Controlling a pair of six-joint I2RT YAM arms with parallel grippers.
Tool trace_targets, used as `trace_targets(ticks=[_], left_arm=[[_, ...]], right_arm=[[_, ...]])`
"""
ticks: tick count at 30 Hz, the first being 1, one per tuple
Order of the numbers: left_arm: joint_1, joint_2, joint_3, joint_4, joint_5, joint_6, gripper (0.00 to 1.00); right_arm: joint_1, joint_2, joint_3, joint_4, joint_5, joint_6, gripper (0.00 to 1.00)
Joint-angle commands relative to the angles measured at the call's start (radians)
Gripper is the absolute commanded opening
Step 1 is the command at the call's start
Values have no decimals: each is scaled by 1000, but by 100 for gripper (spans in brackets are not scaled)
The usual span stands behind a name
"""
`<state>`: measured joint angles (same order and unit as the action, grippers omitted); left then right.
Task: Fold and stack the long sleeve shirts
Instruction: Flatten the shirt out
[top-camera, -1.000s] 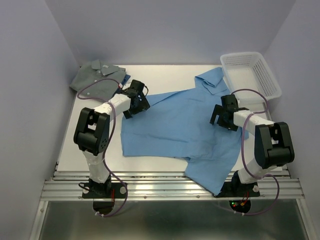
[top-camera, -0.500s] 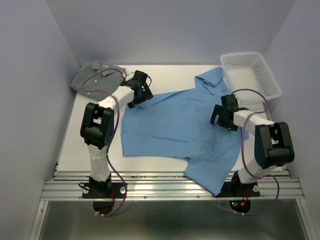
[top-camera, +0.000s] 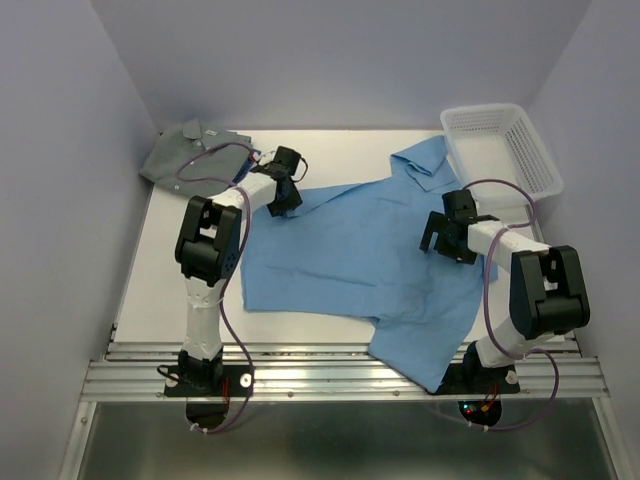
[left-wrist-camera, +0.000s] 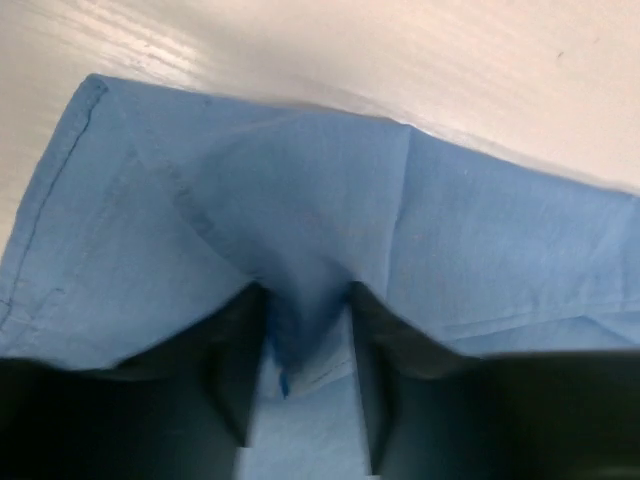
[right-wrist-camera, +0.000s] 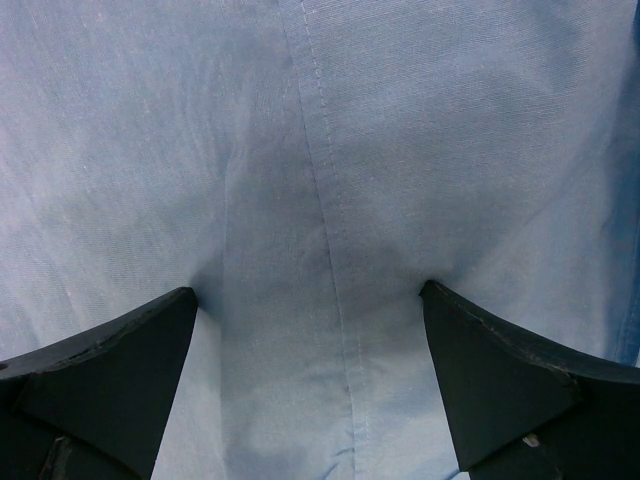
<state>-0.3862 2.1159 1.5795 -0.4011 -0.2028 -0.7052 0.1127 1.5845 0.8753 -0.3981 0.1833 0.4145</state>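
Light sky-blue shirt (top-camera: 350, 250) is lying spread on the table (top-camera: 150, 290), hem overhanging the near edge. Left gripper (top-camera: 285, 193) is reaching farther back than a second ago, clamping a raised fold at the shirt's left corner. Right gripper (top-camera: 440, 238) is staying wide open, fingertips on the cloth. Grey-green shirt (top-camera: 195, 155) is lying folded back-left; white basket (top-camera: 530, 150) is sitting beside the collar

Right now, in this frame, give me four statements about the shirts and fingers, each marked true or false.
The left fingers pinch a fold of the light blue shirt. True.
The right fingers are shut on cloth. False: they stand wide open on the shirt.
The grey-green shirt lies in the basket. False: it lies folded at the table's far left corner, outside the basket.
The light blue shirt hangs over the table's near edge. True.
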Motion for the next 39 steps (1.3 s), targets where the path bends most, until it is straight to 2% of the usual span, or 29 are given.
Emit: trace_targets(ticks=[1,2,3,8,14,19,20,21,23,24,31,35,39], left_arm=[[-2,3,73,4,-3,12,39],[-2,-2,76,11,3,12,23],[-3,-7,83,13,5,10,0],[4,-22,134,28,60,21,0],[70,71,347,-44,91,-17,0],[162,153,464,-18,95,-178,0],[187,170,471,11,106,-218,7],[197,176,493,18,112,-230,37],[207,185,523,13,129,-229,74],[205,182,557,5,125,-220,98],[196,29,472,11,83,-134,99],[188,-103,357,21,71,-85,99],[153,-203,167,41,54,-28,99]], right_arm=[[2,-31,-21,-64,-21,-3,100],[2,-34,-21,-64,-21,-3,100],[2,-37,-22,-62,-21,-5,100],[2,-40,-25,-61,-24,-5,100],[2,-41,-24,-62,-27,-8,100],[2,-66,-25,-62,-31,-14,100],[2,-69,-25,-62,-34,-23,100],[2,-80,-27,-59,-53,-29,100],[2,-96,-32,-50,-67,-40,100],[2,-104,-36,-47,-74,-43,100],[13,-202,-59,-24,-77,-54,100],[36,-238,-45,-38,-71,-52,100],[76,-244,-44,-39,-58,-36,100]])
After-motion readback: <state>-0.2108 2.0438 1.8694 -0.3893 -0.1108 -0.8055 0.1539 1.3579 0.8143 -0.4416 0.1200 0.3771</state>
